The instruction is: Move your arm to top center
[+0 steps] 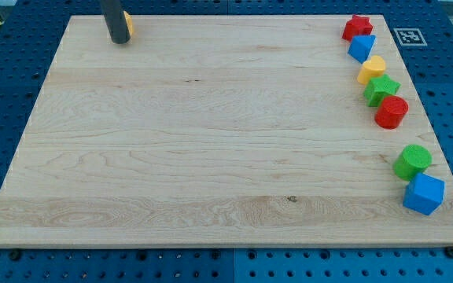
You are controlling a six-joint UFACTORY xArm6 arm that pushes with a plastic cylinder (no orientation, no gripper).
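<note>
My tip (119, 39) rests on the wooden board (211, 141) near its top left corner. A yellow block (129, 25) sits just behind the rod, mostly hidden by it, touching or nearly touching. Down the board's right edge stand a red star (357, 27), a blue block (362, 47), a yellow block (372, 69), a green star (382, 89) and a red cylinder (392, 112). Lower right are a green cylinder (412, 161) and a blue cube (424, 194). All of these are far from my tip.
The board lies on a blue perforated table (6, 86). A black-and-white marker tag (407, 36) sits just off the board's top right corner.
</note>
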